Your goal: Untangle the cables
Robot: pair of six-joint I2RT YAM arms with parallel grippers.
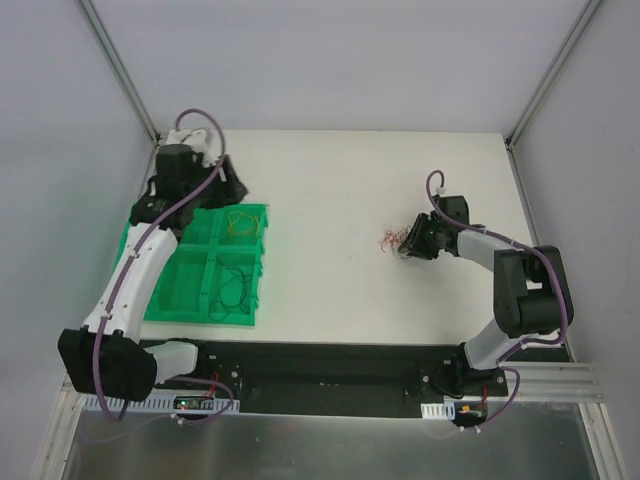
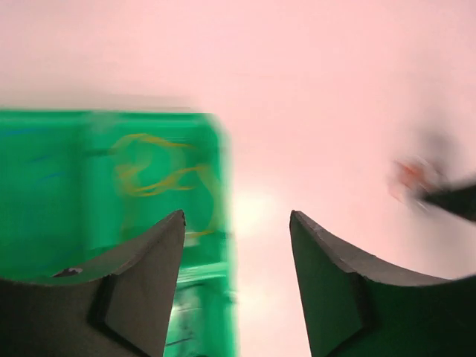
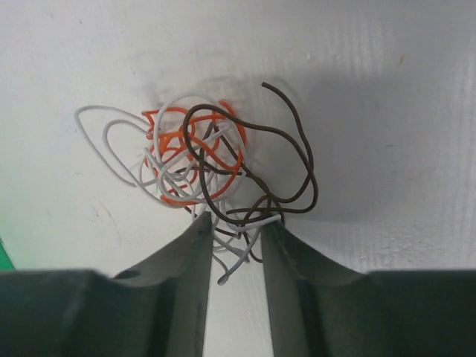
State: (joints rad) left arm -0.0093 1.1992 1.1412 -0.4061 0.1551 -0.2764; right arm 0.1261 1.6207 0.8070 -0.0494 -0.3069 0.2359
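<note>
The cables [image 1: 396, 243] lie as a small wad of white, orange-red and dark brown wires on the white table, right of centre. In the right wrist view the wad [image 3: 201, 160] sits just beyond my right gripper [image 3: 234, 223]. Its jaws stand narrowly apart, with white and brown strands lying between the tips. In the top view the right gripper [image 1: 412, 243] is at the wad's right edge. My left gripper [image 1: 235, 190] is open and empty, above the far right corner of the green tray [image 1: 150, 310]. Its wrist view is blurred, with the gripper [image 2: 236, 216] over the tray edge [image 2: 216, 186].
The green tray has compartments. A yellowish wire [image 1: 243, 222] lies in the far right one and also shows in the left wrist view [image 2: 152, 175]. A dark wire [image 1: 232, 285] lies in the near right one. Walls enclose the table at the back and sides.
</note>
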